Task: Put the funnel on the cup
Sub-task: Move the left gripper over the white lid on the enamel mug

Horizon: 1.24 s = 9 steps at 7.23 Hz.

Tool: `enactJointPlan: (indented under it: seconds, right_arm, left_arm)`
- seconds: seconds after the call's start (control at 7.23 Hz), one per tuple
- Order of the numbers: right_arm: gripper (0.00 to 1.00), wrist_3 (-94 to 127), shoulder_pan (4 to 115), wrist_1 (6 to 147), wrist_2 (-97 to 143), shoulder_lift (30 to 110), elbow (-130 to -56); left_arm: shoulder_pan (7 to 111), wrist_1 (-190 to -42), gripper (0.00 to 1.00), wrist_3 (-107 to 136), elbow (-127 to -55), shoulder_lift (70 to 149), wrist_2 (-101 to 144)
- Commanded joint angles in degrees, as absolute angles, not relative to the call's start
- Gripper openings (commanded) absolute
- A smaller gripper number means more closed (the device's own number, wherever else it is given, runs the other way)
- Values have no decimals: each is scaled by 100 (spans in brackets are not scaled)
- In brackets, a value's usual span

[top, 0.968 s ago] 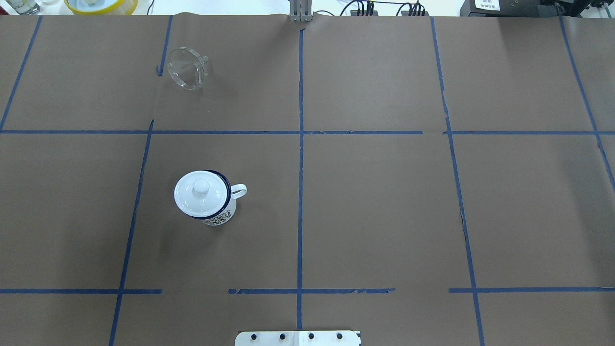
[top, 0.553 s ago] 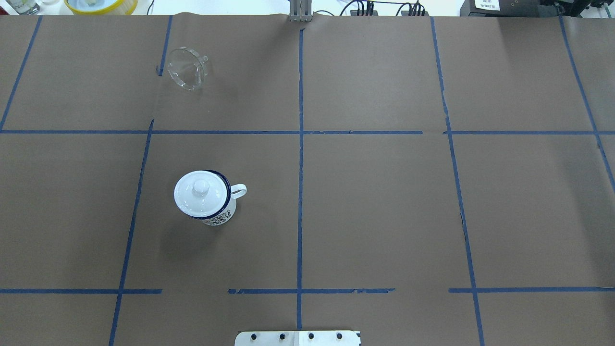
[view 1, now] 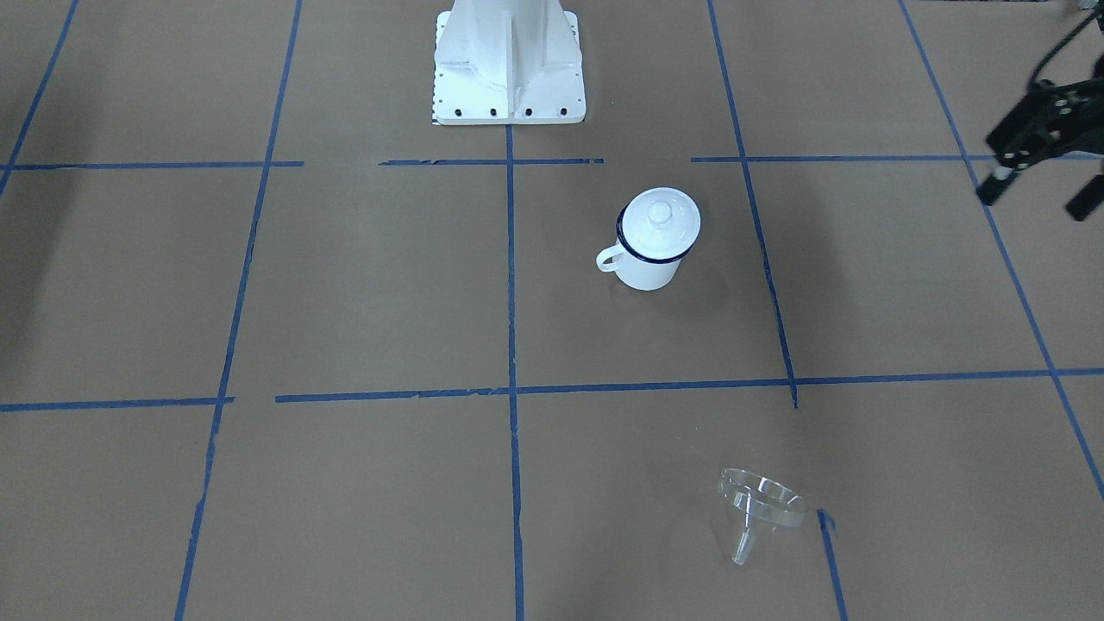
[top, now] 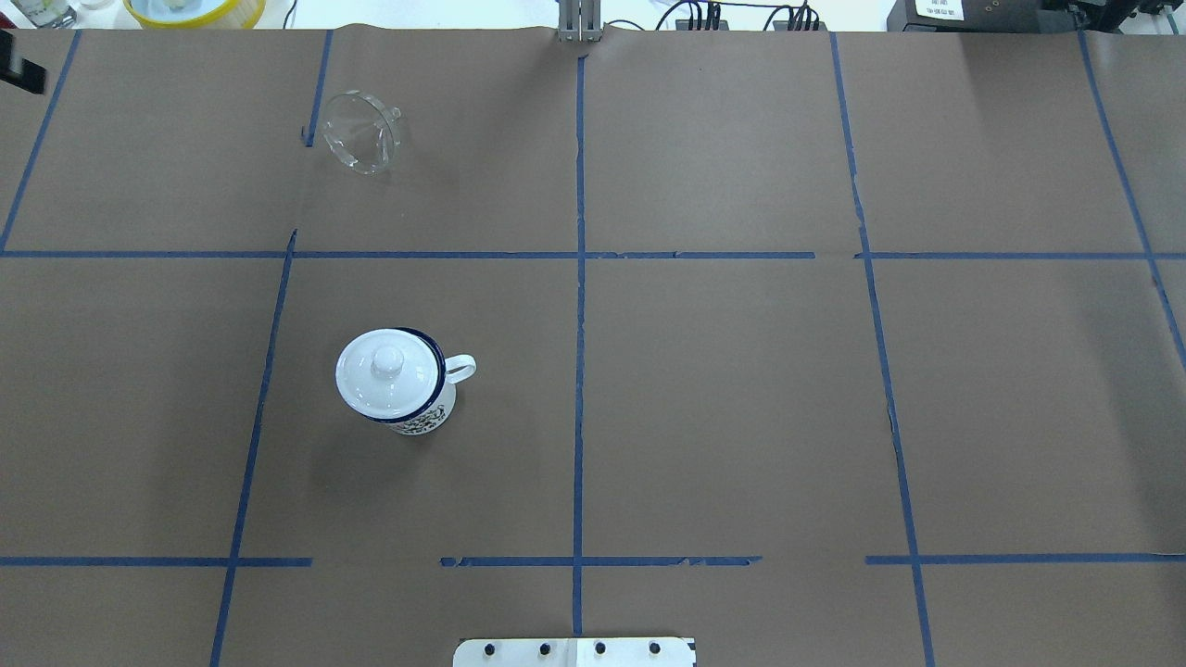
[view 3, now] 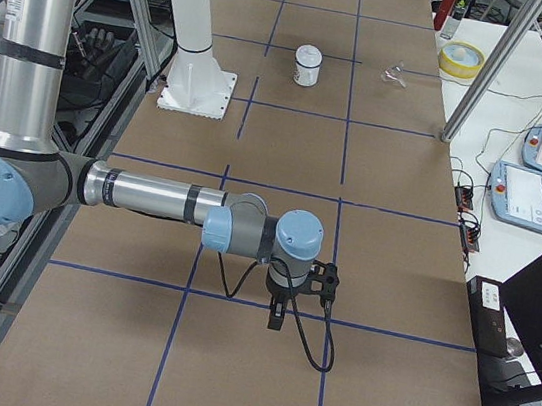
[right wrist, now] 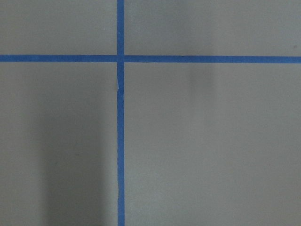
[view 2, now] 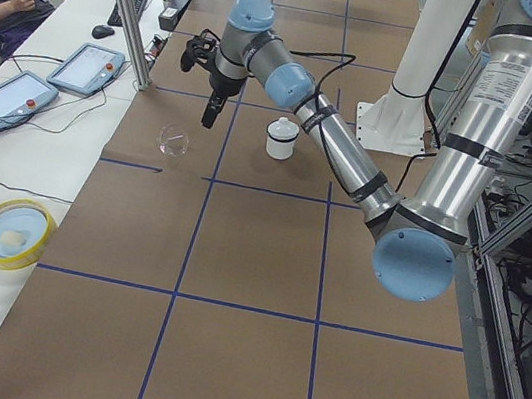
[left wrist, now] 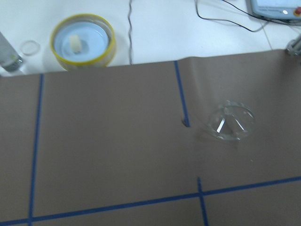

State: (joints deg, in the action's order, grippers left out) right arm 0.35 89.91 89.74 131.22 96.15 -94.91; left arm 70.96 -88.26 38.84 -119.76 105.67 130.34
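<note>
Nothing done yet. We find the funnel (top: 361,132) tipped on its side at the far left of the bench (top: 741,417), untouched and well apart from the cup (view 1: 647,267). A knobbed lid (view 1: 660,220) covers the cup; we judge it must come off first. Left end effector (view 1: 1033,203) hangs near the bench's left edge, spread wide, empty. Right end effector (view 3: 274,323) hovers far off; it too is spread wide. Remaining: grasp, carry, seat.

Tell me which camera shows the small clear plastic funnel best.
Exterior front-facing: the small clear plastic funnel lies on its side, mouth and spout both distinct. Overhead and left wrist show mainly the mouth; the side views show it tiny; right wrist, nothing.
</note>
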Motion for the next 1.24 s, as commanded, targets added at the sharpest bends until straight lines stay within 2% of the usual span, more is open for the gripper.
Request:
enactJointPlan:
  seconds: [0.0,0.28,0.83,1.11]
  right_arm:
    - [100,35,8991,8974,13122,9615,-9492]
    - [100,35,8991,8974,13122,9615,-9483]
    - [100,35,8991,8974,13122,9615,-9492]
    - [100,35,8991,8974,13122,9615,-9492]
  left_arm:
    - [5588,-8144,100,5549,-12295,11062,11907]
    - [4741,-6713,100,6439,-12252,12098,11446]
    - [3571,-6627,100,7382,-11752,12463,10462]
    - [3350,-6618,98,7383,-11471,12463,10301]
